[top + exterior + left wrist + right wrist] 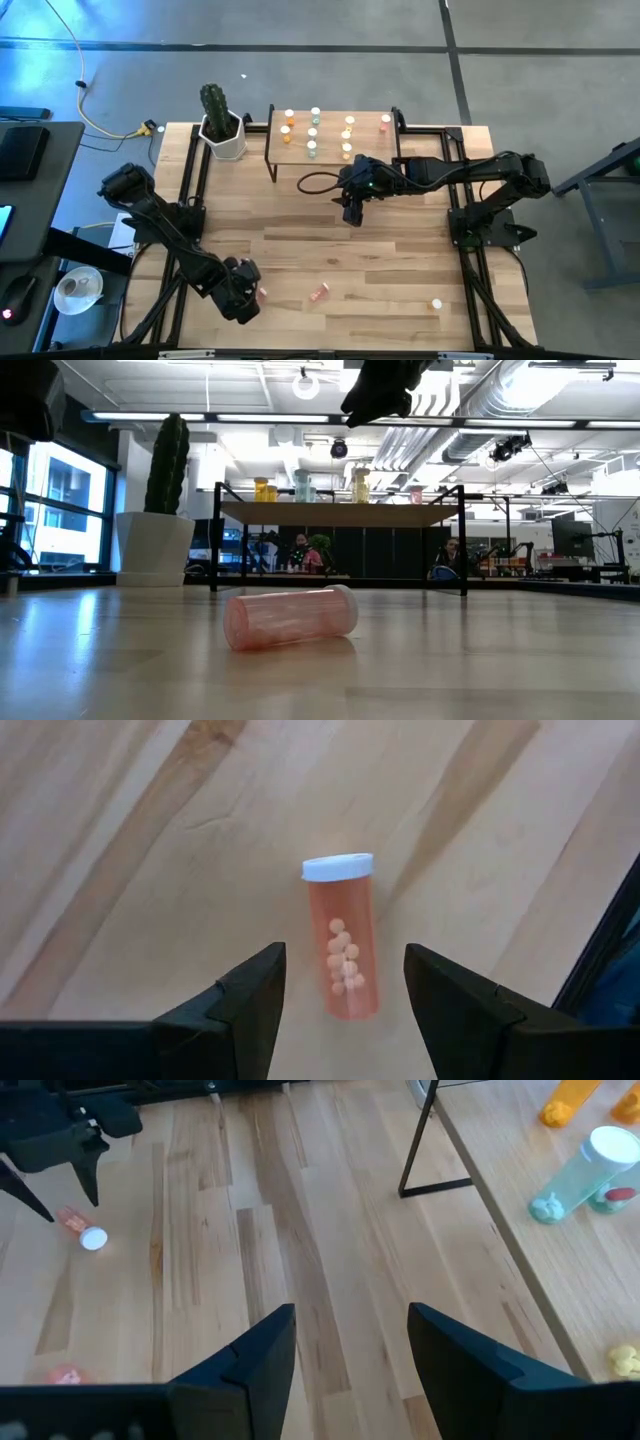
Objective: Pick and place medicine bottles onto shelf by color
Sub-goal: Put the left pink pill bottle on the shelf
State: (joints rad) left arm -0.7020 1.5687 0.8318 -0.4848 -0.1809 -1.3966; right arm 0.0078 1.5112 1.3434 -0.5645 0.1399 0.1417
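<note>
Reaching down at the near left part of the table [400,260], the left gripper [345,1010] points at a red-pink bottle [343,952] lying flat on its side. Its fingers stand apart, one on each side of the bottle, not touching. The bottle's white cap [338,868] points away from the gripper. The right gripper [352,212] hangs in front of the shelf [330,150], fingers apart, holding nothing.
</note>
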